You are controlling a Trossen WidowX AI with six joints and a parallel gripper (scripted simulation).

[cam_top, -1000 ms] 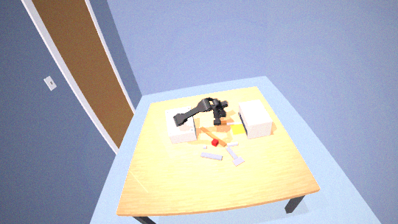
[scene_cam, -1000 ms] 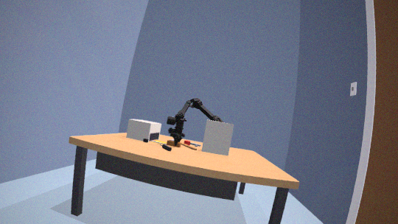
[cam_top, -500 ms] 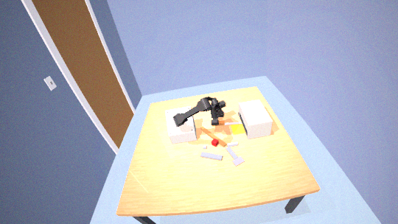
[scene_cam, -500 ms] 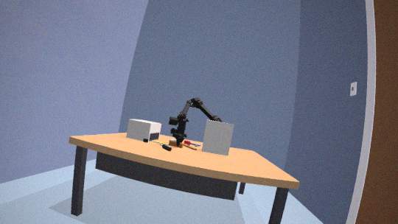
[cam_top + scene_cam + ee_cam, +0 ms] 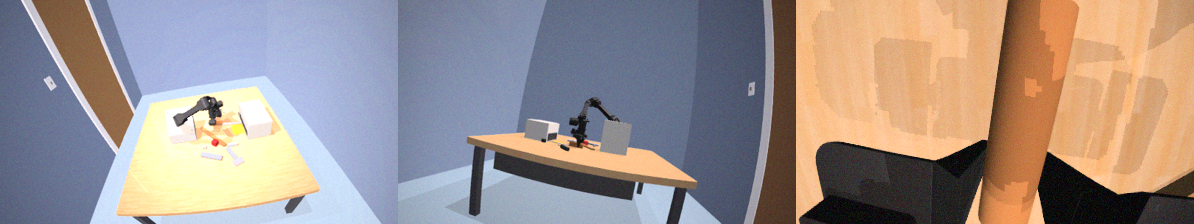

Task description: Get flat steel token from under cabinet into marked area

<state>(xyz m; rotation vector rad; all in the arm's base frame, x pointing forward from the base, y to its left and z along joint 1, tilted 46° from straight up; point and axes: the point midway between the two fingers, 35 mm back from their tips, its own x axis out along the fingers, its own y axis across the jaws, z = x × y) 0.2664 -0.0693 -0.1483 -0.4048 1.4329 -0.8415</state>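
Note:
The cabinet (image 5: 255, 119) (image 5: 536, 130) is a white box with a dark opening low on the side facing the arm. The yellow marked area (image 5: 237, 129) (image 5: 558, 141) lies in front of it. My gripper (image 5: 578, 145) (image 5: 1012, 151) is shut on an orange-brown cylinder (image 5: 574, 144) (image 5: 1025, 100), which runs up between the fingers in the wrist view. In the top view the gripper (image 5: 212, 124) is low over the table, left of the yellow area; its fingertips are hard to make out. I cannot see the token in any view.
A white box (image 5: 181, 134) (image 5: 616, 138) stands by the arm's base. A long orange-brown stick (image 5: 217, 139), a red block (image 5: 214, 142) (image 5: 585, 142), a pale bar (image 5: 211, 156) and a pale T-shaped piece (image 5: 239, 161) lie nearby. A black handle (image 5: 564, 147) lies near the gripper.

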